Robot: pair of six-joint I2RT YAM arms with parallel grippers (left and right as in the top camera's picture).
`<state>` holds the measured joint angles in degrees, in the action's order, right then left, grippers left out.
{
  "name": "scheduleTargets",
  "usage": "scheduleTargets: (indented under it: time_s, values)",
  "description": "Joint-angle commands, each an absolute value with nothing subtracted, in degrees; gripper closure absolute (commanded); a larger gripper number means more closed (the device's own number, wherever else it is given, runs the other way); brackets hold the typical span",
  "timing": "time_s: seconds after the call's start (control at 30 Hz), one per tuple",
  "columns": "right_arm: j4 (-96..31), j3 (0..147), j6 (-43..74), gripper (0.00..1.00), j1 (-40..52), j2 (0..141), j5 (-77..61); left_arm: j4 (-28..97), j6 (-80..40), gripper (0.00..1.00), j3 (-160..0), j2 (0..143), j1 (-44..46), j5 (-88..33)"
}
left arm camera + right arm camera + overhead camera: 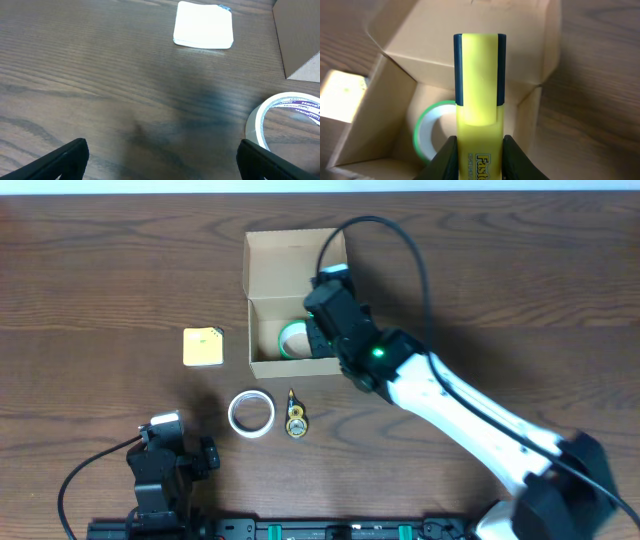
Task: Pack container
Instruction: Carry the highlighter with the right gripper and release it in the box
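The tan cardboard container (262, 330) stands open at the table's middle, its flap lid (290, 265) folded back; it also shows in the right wrist view (385, 95). A green tape roll (293, 338) lies inside, seen too in the right wrist view (427, 127). My right gripper (479, 150) is shut on a yellow highlighter (479, 85) and holds it over the container's right side (325, 320). My left gripper (160, 160) is open and empty near the front left (165, 465), over bare wood.
A yellow square pad (203, 346) lies left of the container, also in the left wrist view (203, 25). A white tape roll (250, 413) and a small yellow-black item (295, 418) lie in front of it. The white roll shows at the left wrist view's right edge (285, 120).
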<state>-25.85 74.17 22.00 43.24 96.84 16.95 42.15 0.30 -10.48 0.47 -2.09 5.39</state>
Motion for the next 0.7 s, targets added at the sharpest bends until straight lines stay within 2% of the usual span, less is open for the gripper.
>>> scheduleTargets:
  time_s: [0.0,0.67]
  values:
    - [-25.1,75.4,18.7,0.81,43.0,101.2,19.5,43.0,1.1,0.05,-9.5,0.2,-1.8,6.2]
    - [-25.9,75.2,17.9,0.79,42.9,105.2,17.1,43.0,1.1,0.05,-9.5,0.2,-1.8,6.2]
